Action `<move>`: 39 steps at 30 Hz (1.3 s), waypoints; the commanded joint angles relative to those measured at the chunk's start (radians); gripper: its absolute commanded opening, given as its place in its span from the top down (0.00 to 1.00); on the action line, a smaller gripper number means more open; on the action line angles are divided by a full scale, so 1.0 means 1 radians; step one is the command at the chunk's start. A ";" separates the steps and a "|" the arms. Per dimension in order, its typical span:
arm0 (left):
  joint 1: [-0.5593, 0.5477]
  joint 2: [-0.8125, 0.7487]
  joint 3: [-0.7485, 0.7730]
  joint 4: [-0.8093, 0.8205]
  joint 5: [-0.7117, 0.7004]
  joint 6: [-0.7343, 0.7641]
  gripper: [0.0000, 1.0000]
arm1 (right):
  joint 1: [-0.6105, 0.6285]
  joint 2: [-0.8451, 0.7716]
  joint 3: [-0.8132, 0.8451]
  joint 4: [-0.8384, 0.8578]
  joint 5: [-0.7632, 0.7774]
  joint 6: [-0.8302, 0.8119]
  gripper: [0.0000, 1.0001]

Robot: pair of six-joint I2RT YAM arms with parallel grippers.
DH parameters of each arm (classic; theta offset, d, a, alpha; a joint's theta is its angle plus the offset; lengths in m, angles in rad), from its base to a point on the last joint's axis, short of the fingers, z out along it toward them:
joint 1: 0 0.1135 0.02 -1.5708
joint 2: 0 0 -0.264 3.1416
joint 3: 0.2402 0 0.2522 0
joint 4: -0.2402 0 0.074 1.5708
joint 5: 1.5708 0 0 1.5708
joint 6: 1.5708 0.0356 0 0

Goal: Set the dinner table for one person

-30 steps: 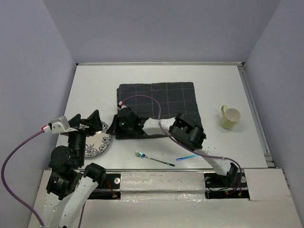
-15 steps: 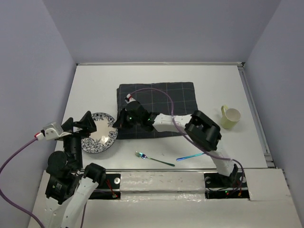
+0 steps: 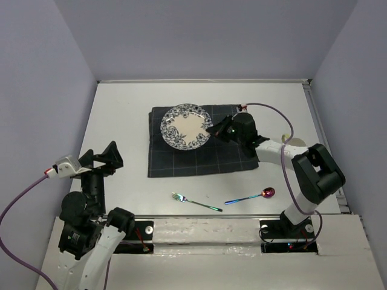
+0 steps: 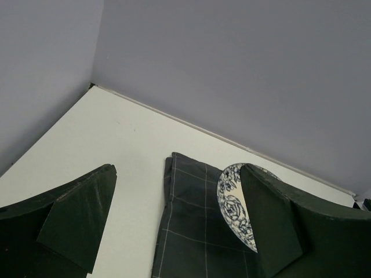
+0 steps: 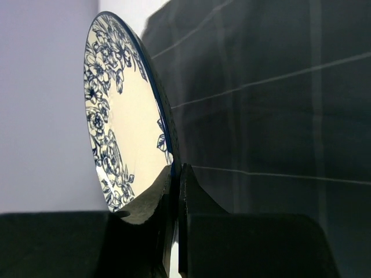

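Table (image 3: 121,115): matte white, carrying every item but the plate; it fills the top view from the arm bases to the far wall.
Cloth (image 3: 205,154): dark grey with thin pale check lines, lying flat on the table around its middle.
Plate (image 3: 186,125): cream centre with a blue floral border, over the far-left part of the cloth. The right wrist view shows it nearly edge-on; it is held up over the cloth.
Right end effector (image 3: 211,128): closed on the plate's right rim, with 1 finger on each face of the rim in the right wrist view.
Left end effector (image 3: 101,154): spread wide and holding nothing, near the table's left edge and well apart from the cloth.
Fork (image 3: 196,202): iridescent, lying on bare table near the front edge, between the cloth and the arm bases.
Spoon (image 3: 249,197): blue handle and reddish-purple bowl, just right of the fork, apart from it.
Writing: the plate's pattern is floral only; anything finer is too small to make out.
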 commanded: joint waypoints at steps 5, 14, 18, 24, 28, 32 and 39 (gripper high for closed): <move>0.017 0.026 0.013 0.045 0.025 0.020 0.01 | -0.116 -0.091 -0.077 0.163 -0.090 0.029 1.00; 0.023 0.035 0.012 0.048 0.036 0.022 0.01 | -0.145 -0.011 -0.074 0.176 -0.126 0.024 1.00; 0.025 0.038 0.010 0.049 0.045 0.021 0.01 | -0.145 0.018 -0.075 0.197 -0.141 0.030 1.00; 0.031 0.047 0.009 0.054 0.067 0.026 0.01 | -0.145 0.063 -0.068 0.239 -0.166 0.045 1.00; 0.033 0.049 0.009 0.054 0.068 0.026 0.01 | -0.145 0.089 -0.058 0.257 -0.170 0.055 1.00; 0.033 0.052 0.009 0.054 0.070 0.026 0.01 | -0.145 0.104 -0.061 0.254 -0.162 0.053 1.00; 0.034 0.055 0.009 0.057 0.074 0.026 0.01 | -0.145 0.132 -0.077 0.262 -0.156 0.052 1.00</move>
